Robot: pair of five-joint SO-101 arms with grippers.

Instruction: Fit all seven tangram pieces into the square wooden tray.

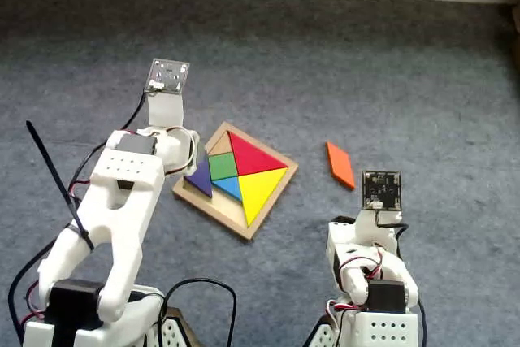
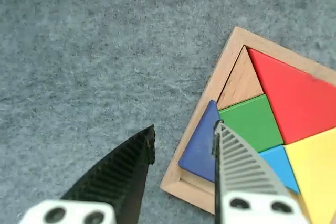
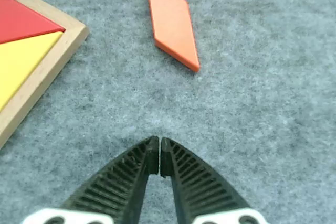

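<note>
Grey felt cloth (image 1: 390,71) covers the table, and all items are laid on it. The left arm (image 1: 122,201) is extended to the left corner of the tray; the right arm (image 1: 370,274) is held low, near its base.

The square wooden tray (image 1: 218,145) is placed corner-on between the two arms, with a triangular piece of bare wood fitted at its upper corner. Six pieces are seated in the tray. The red triangle (image 1: 252,156) and the yellow triangle (image 1: 258,188) are fitted edge to edge on the right side. The green square (image 1: 223,166) is set at the centre, touching both. The purple triangle (image 2: 202,145) is placed at the left corner, and the small blue triangle (image 1: 230,188) is lodged between the green square and the yellow triangle.

The orange parallelogram (image 3: 172,22) is left flat on the cloth, to the right of the tray and apart from it.

The left gripper (image 2: 185,128) is held with its fingers apart, astride the tray's left rim: the black finger is over the cloth outside, the white finger over the purple triangle. Contact cannot be determined.

The right gripper (image 3: 159,142) is held with its fingers pressed together on nothing, above bare cloth. The orange parallelogram lies ahead of its tips, well apart.
</note>
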